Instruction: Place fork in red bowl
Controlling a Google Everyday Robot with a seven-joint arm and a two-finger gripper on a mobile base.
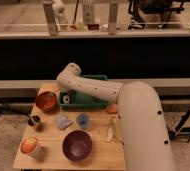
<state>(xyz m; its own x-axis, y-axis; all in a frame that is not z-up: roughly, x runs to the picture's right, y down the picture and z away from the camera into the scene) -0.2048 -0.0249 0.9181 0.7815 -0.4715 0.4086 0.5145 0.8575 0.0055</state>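
Note:
The red bowl (45, 101) sits at the table's left side, rust-red with a glossy inside. My white arm reaches from the lower right across the table, and its wrist bends down beside the bowl. My gripper (63, 97) hangs just right of the red bowl's rim, at the left end of the green bin (90, 102). I cannot make out the fork; it may be hidden at the gripper.
A purple bowl (77, 145) stands at the front middle and an orange-and-white cup (30, 146) at the front left. A small dark cup (34, 121), a crumpled blue-grey item (63, 121), a blue cup (83, 120) and a pale banana-like item (110, 131) lie mid-table.

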